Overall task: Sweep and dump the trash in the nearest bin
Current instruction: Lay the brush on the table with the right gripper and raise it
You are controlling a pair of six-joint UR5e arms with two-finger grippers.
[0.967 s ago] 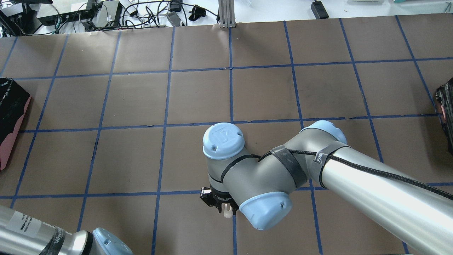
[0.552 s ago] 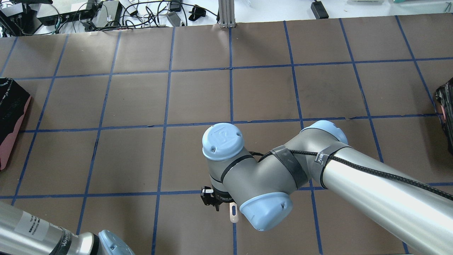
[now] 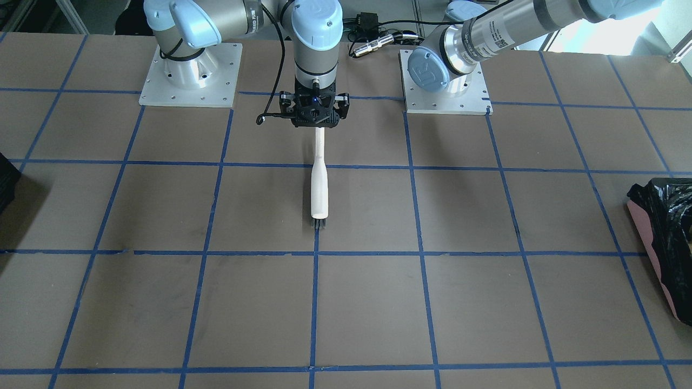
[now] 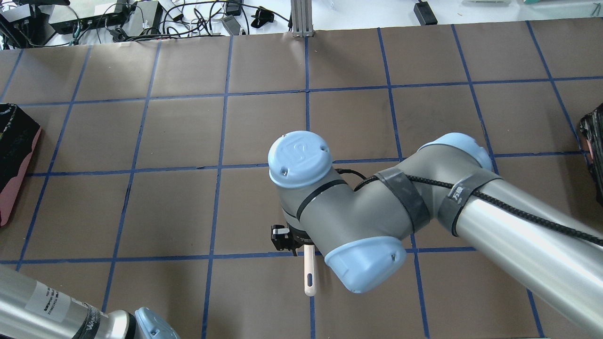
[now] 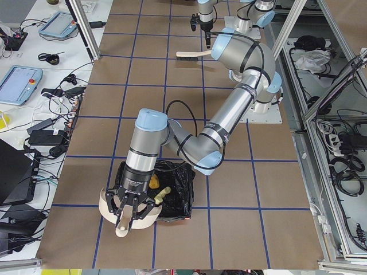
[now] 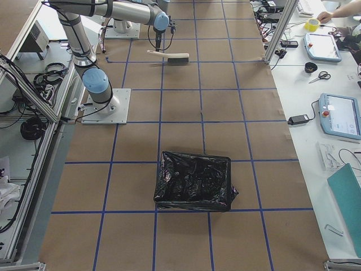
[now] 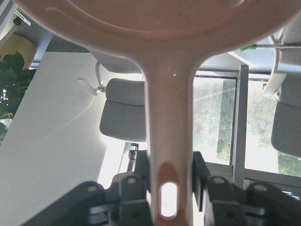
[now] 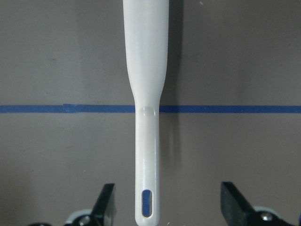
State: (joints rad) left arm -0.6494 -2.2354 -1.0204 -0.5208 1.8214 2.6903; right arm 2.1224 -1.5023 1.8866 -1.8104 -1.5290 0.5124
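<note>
My left gripper [image 5: 131,203] is shut on the handle of a pale pink dustpan [image 5: 112,209], held tilted at the bin [image 5: 178,197], which is lined with a black bag. The left wrist view shows the fingers [image 7: 134,181] clamped on the dustpan [image 7: 141,28] handle. Two yellowish scraps [image 5: 153,182] lie in the bag; I cannot make out the brown lump. My right gripper [image 8: 169,207] is open above the white brush [image 3: 319,183], which lies flat on the table. Its handle [image 8: 146,117] lies below the spread fingers, untouched. The handle end shows overhead [image 4: 309,278].
A second black-lined bin [image 6: 194,180] stands at the table's end on my right, its edge showing overhead [image 4: 594,150]. The left bin's pink side shows overhead [image 4: 14,174] and in the front view [image 3: 665,237]. Blue tape lines grid the brown table [image 3: 378,302].
My right wrist has risen and drawn away from the brush, so more of the white handle shows beneath it. The left arm's elbow shifted slightly.
</note>
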